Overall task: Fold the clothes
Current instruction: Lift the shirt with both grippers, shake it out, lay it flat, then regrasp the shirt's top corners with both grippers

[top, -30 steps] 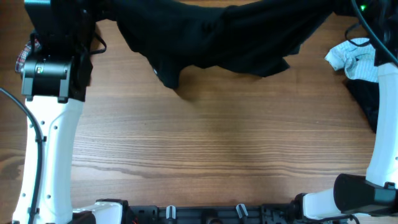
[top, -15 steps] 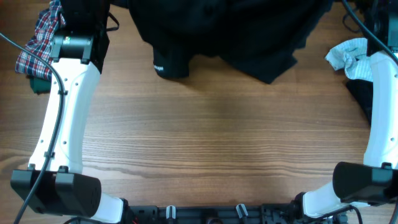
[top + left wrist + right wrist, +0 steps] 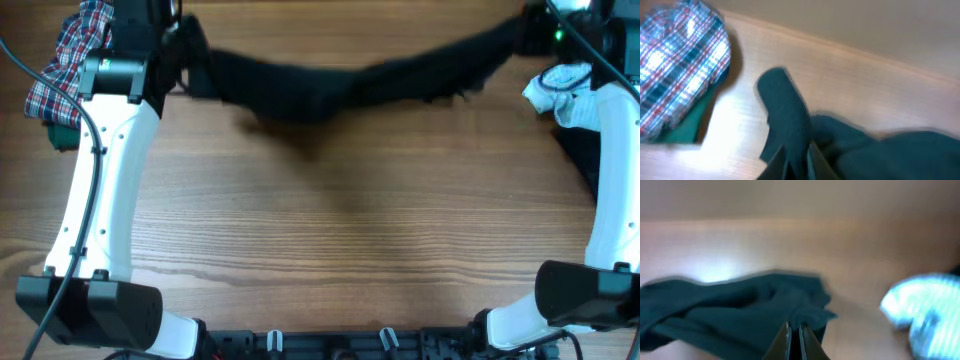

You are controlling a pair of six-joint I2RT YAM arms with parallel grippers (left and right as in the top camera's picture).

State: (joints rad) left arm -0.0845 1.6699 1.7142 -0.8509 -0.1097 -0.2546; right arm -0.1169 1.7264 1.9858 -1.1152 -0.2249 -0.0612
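I am clamping both my left gripper (image 3: 797, 156) and right gripper (image 3: 794, 331) on the black T-shirt (image 3: 310, 85), stretching it wide above the table (image 3: 340, 230) for folding.

Bare table (image 3: 340, 250) in front; black T-shirt (image 3: 320, 85) spans the far side.
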